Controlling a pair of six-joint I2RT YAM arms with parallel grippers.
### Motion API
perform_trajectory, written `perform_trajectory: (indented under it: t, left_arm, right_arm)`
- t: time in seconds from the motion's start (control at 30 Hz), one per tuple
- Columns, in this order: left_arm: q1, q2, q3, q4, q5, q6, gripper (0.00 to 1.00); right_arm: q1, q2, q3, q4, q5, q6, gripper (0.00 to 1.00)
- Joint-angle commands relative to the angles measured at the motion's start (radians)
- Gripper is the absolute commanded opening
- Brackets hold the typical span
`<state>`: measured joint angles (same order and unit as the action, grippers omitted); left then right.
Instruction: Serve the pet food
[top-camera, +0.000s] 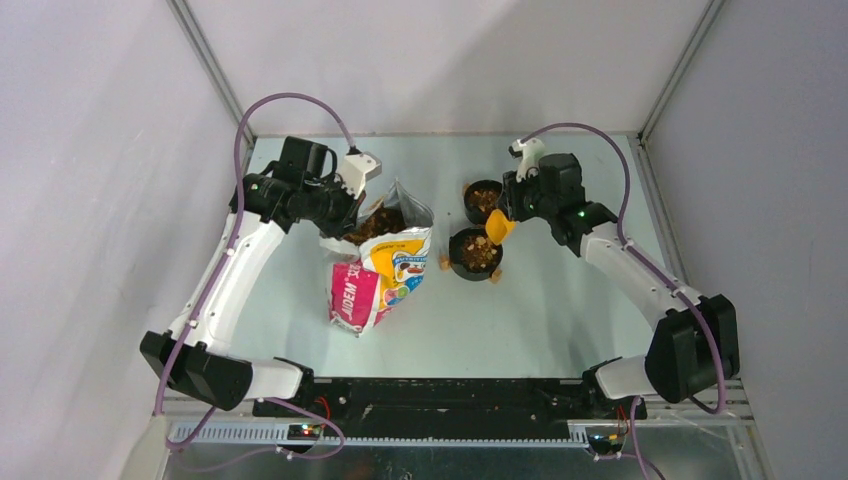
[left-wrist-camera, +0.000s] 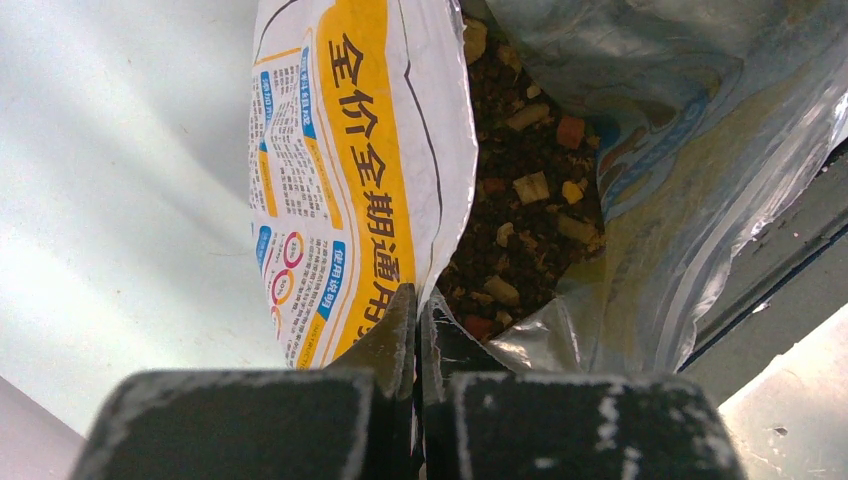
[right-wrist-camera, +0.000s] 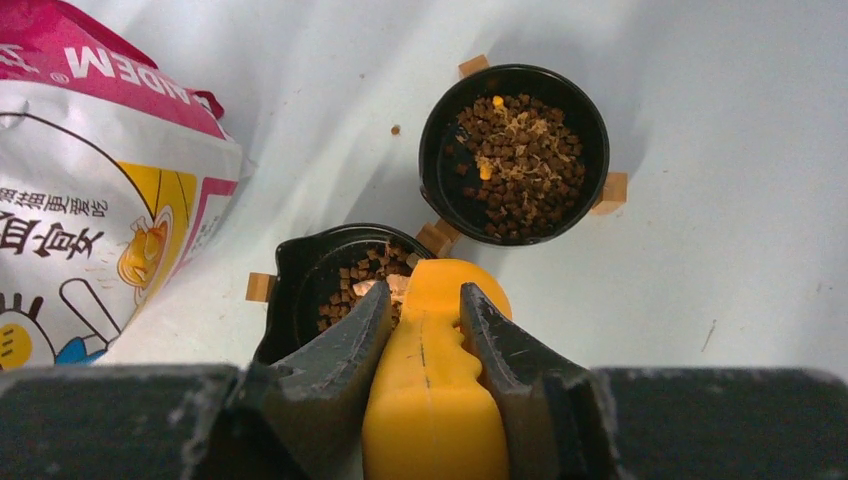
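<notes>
Pet food (left-wrist-camera: 520, 190) is found in three spots here. A dark heap of it is seen down inside the opened bag (left-wrist-camera: 350, 150), which is propped up left of the table's middle with its mouth turned toward the back edge. The bag's rim is pinched flat by the left gripper (left-wrist-camera: 417, 300), jaws squeezed tight on the foil.

Right of the middle, two black bowls are parked just beside each other. The back bowl (top-camera: 468, 205) is well loaded with brown pellets, and more are seen in the front bowl (top-camera: 458, 265).

A yellow scoop (right-wrist-camera: 430, 400) is clamped by its handle in the right gripper (right-wrist-camera: 425, 295), jaws narrow around it, with its head held over the front bowl's rim.

Tan blocks are stuck at the bowls' sides. One stray pellet (right-wrist-camera: 395, 130) is spotted on the pale green table (top-camera: 560, 310), which is boxed in by plain white walls (top-camera: 450, 60).
</notes>
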<state>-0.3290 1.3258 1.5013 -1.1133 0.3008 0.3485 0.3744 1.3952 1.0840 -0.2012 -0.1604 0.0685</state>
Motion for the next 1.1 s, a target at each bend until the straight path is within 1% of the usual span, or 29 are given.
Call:
perform_trajectory:
  t: [0.0,0.17,0.6,0.9,1.07]
  left_arm:
    - [-0.010,-0.025,0.003,-0.072,0.083,-0.024,0.00]
    - [-0.010,-0.026,0.003,-0.074,0.083,-0.024,0.00]
    - [-0.010,-0.023,0.014,-0.075,0.088,-0.024,0.00]
    - [-0.011,-0.028,0.017,-0.077,0.072,-0.014,0.00]
    - [-0.011,-0.035,-0.001,-0.072,0.069,-0.010,0.00]
  right_arm:
    - [-0.011,-0.055,0.031,0.000,0.058,-0.120,0.00]
    - [-0.054,-0.079,0.030,-0.010,-0.004,-0.114,0.00]
    - [-0.100,-0.105,0.024,-0.024,-0.055,-0.088,0.00]
    - [-0.109,-0.128,0.024,-0.029,-0.089,-0.080,0.00]
    - [-0.110,-0.136,0.024,-0.042,-0.133,-0.105,0.00]
